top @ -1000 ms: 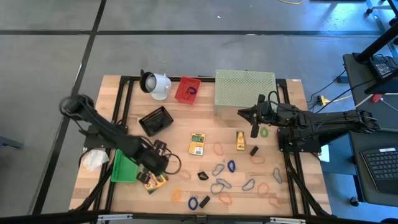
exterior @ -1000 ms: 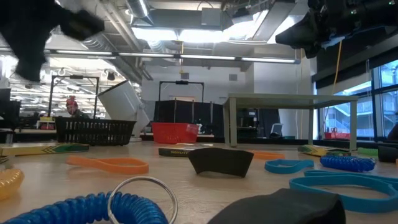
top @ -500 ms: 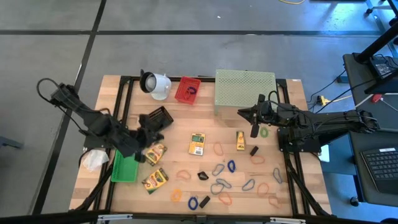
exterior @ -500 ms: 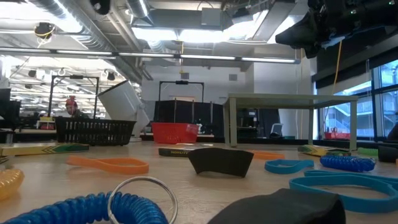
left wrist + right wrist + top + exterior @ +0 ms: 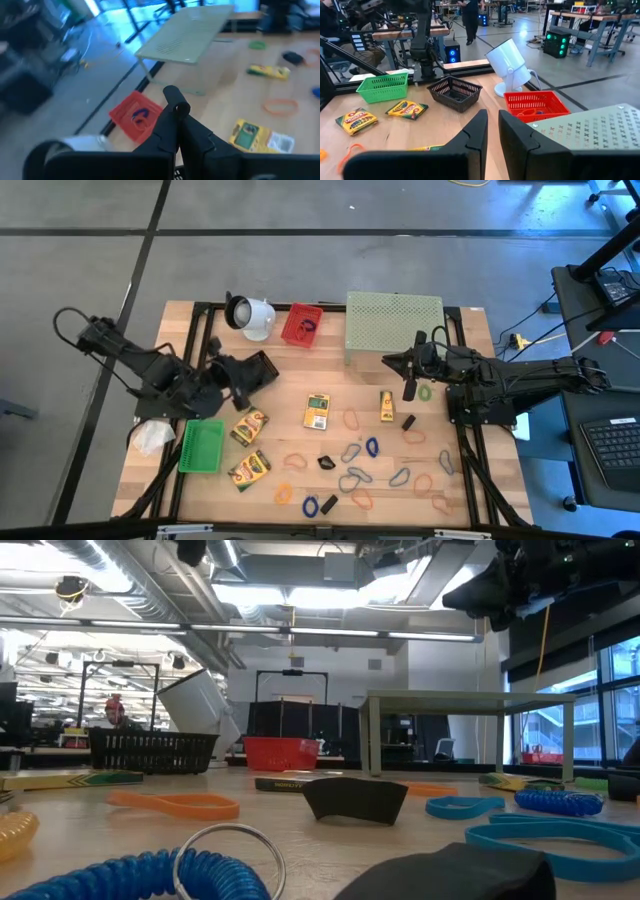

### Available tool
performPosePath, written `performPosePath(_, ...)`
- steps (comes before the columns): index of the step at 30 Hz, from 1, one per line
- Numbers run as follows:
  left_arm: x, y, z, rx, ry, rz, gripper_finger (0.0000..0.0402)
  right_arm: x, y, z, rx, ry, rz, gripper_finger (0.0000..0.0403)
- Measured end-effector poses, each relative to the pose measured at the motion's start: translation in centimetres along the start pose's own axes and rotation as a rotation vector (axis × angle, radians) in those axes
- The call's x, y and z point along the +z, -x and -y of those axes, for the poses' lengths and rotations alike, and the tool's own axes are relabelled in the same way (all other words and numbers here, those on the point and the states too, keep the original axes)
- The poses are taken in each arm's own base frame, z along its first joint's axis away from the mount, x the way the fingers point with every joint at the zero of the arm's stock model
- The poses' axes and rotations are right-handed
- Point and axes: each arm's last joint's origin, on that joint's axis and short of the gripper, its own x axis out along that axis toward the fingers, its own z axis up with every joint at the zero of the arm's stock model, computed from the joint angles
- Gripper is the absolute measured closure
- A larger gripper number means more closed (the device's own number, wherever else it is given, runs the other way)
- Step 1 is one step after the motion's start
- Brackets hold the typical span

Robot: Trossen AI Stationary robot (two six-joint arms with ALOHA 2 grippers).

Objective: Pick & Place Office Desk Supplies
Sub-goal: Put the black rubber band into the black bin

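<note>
With fingers closed on a small curled black strip, the left gripper (image 5: 222, 373) hovered beside the black mesh basket (image 5: 256, 368), apparently about to release it, while the right gripper's (image 5: 408, 393) narrowly parted fingers waited over the wooden worktop (image 5: 300, 442).

White lamp (image 5: 250, 315), mesh stand (image 5: 394, 326), three baskets.

A robotics lab in an open industrial hall: a wooden table (image 5: 330, 380) on a black frame, concrete floor, exposed ceiling ducts (image 5: 150, 580), workbenches (image 5: 405, 35) with electronics behind.
</note>
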Motion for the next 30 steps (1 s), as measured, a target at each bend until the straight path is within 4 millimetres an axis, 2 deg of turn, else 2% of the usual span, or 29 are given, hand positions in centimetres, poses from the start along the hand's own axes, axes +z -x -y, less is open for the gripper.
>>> performPosePath(3, -0.1, -0.9, -0.8, 0.021, 0.095, -0.061, 0.0394, 0.1, 0.0, 0.0, 0.000, 0.004, 0.009, 0.0353)
performPosePath(13, -2.2, -3.8, -3.4, 0.097, 0.213, -0.373, 0.0393, 0.2, 0.0, 0.0, 0.001, 0.003, 0.016, 0.0353)
performPosePath(25, -6.8, -7.0, -4.1, 0.211, 0.300, -0.570, 0.0393, 0.2, 0.0, 0.0, 0.001, 0.046, 0.017, 0.0353)
performPosePath(30, -8.6, -8.2, -3.8, 0.187, 0.355, -0.598, 0.0393, 0.2, 0.0, 0.0, 0.001, 0.046, 0.016, 0.0353)
